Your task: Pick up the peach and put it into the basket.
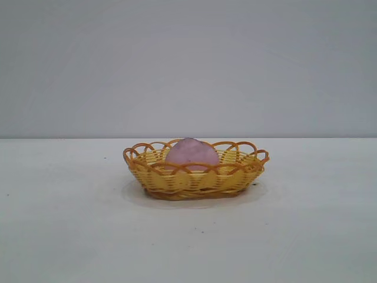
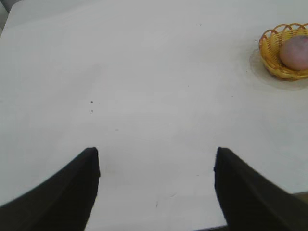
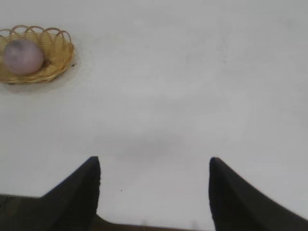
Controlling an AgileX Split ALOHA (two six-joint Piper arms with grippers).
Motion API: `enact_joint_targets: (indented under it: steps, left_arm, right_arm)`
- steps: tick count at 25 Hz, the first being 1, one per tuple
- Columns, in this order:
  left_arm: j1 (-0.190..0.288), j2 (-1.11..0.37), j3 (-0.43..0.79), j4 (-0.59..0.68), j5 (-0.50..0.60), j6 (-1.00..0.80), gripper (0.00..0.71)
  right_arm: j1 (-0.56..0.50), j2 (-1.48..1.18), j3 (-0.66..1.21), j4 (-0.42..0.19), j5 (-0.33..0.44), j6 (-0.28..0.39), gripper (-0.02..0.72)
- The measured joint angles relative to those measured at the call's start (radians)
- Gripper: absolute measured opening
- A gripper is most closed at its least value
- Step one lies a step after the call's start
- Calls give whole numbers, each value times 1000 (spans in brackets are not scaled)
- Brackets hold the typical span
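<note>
Peach [image 1: 191, 154] sits inside the basket [image 1: 177, 181], roughly centred, its top showing above the looped rim. Basket rests flat on the white bench [image 1: 70, 236], well in from the front edge, about midway across in the exterior view. Plain grey wall [image 1: 188, 59] behind. Neither arm shows in the exterior view.

Left tool [image 2: 157, 166] hangs over bare bench, tilted downward, its two dark fingers [image 2: 72, 187] spread wide with nothing between them. Basket [image 2: 272, 57] and peach [image 2: 294, 52] are well apart from it, partly cut off by the frame edge in that wrist view. A strip of the bench's near edge shows by the fingers.

Right tool [image 3: 154, 175] also hangs over bare bench near the bench's edge, tilted downward, fingers [image 3: 77, 192] spread, gripping nothing. Basket [image 3: 55, 60] with peach [image 3: 22, 56] lies well apart from it, far across the bench.

A few tiny dark specks [image 2: 92, 102] dot the bench surface in the left wrist view.
</note>
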Motion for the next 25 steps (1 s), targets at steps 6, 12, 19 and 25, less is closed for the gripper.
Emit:
enact_joint_targets:
  steps: [6, 12, 19, 25]
  left_arm:
    - [0, 0, 0, 0, 0, 0, 497]
    - [0, 0, 0, 0, 0, 0, 497]
    - [0, 0, 0, 0, 0, 0, 497]
    - [0, 0, 0, 0, 0, 0, 497]
  right_arm:
    - [0, -46, 0, 0, -6, -2, 418]
    - [0, -46, 0, 0, -6, -4, 418]
    - [0, -46, 0, 0, -6, -4, 418]
    - [-48, -46, 0, 0, -6, -4, 418]
